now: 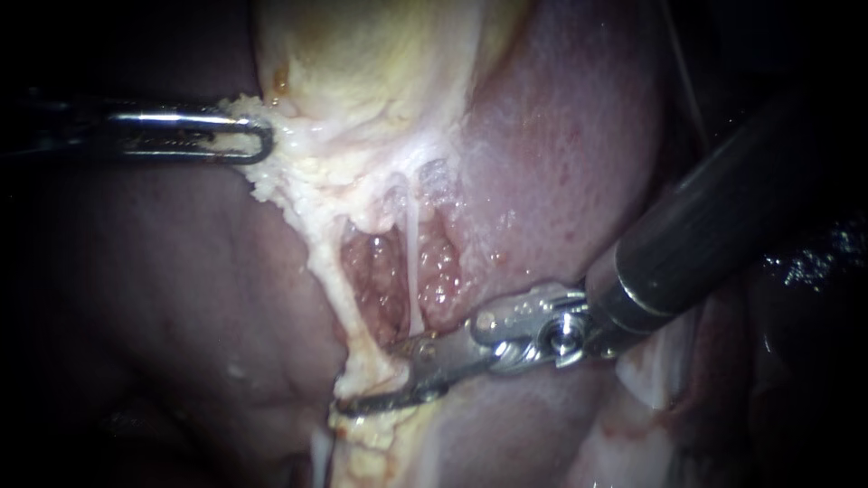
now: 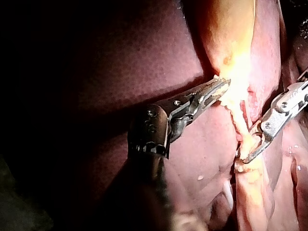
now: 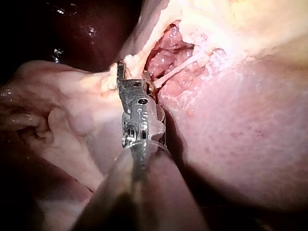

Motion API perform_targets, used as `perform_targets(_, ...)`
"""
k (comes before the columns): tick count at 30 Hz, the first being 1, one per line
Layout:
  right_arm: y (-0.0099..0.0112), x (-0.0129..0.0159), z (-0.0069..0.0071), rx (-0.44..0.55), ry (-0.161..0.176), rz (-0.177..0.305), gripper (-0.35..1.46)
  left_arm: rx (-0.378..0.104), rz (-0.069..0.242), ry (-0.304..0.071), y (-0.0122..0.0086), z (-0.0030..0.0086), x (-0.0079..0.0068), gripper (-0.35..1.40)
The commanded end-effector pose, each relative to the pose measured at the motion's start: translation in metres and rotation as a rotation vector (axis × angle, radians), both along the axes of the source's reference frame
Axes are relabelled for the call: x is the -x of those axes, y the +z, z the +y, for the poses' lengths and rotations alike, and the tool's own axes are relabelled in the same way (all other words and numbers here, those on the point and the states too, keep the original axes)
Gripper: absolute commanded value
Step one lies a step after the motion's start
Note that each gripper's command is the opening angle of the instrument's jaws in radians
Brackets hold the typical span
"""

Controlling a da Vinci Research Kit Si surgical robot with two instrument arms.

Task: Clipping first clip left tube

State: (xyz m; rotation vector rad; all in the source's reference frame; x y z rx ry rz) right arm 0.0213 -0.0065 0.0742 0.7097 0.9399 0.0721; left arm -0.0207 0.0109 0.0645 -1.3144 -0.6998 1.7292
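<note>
- Furthest left in the endoscope view, my left instrument (image 1: 255, 138) comes in level over the dark liver (image 1: 154, 271). Its jaws are clamped together on the pale fringe (image 1: 271, 176) at the edge of the gallbladder (image 1: 380, 54).
- Seen from the left wrist, the same left instrument (image 2: 216, 89) has its toothed jaws closed on that crumbly pale tissue, with the yellowish gallbladder (image 2: 231, 33) just ahead of them.
- Next comes the left tube (image 1: 325, 262), a thick pale band. It runs from the fringe down and to the right, as far as the jaws of the other instrument.
- Beside it is an opened window of reddish, granular tissue (image 1: 380, 271).
- Down through the middle of the window runs the right tube (image 1: 414, 262), a thin white strand. It stands apart from the left tube until both meet near the metal jaws.
- My right instrument (image 1: 375, 380) enters from the upper right on a dark shaft with a bright metal wrist.
- Its jaws stand apart at the lower end of the left tube, which lies between them. One jaw shows as a dark line across the front of the band, and the other is partly hidden by it.
- The left wrist view shows the right instrument (image 2: 250, 144) with a gap between its jaws and the pale band in that gap.
- From the right wrist, the right instrument (image 3: 132, 77) has its tips buried in pale tissue at the edge of the window, with the thin strand (image 3: 178, 67) just ahead.
</note>
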Motion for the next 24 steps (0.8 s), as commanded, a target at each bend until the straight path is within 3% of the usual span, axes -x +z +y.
perform_targets(1,0.0,0.0,0.0,0.0,0.001,0.0,-0.05,0.0,0.0,0.0,0.0,0.0,0.0,-0.35)
perform_targets(6,0.0,0.0,0.0,0.0,0.0,0.0,-0.04,0.0,0.0,0.0,0.0,0.0,0.0,-0.35)
perform_targets(10,0.0,0.0001,0.0001,0.001,-0.001,-0.003,0.21,0.0,0.0,0.0,0.0,0.0,0.0,-0.35)
perform_targets(12,-0.0002,0.0002,0.0002,-0.007,0.008,0.015,0.31,0.0,0.0,0.0,0.0,-0.0001,-0.0001,-0.35)
perform_targets(14,-0.0005,0.0004,0.0005,-0.027,0.032,0.064,0.4,0.0,0.0,0.001,0.0,-0.0001,-0.0001,-0.35)
perform_targets(18,-0.0008,0.0009,0.0011,-0.053,0.067,0.13,0.46,0.0,0.0,0.001,0.0,-0.0001,-0.0001,-0.35)
perform_targets(24,-0.0008,0.0017,0.0023,-0.056,0.102,0.149,0.48,0.0,0.0,0.001,-0.0001,-0.0001,-0.0002,-0.35)
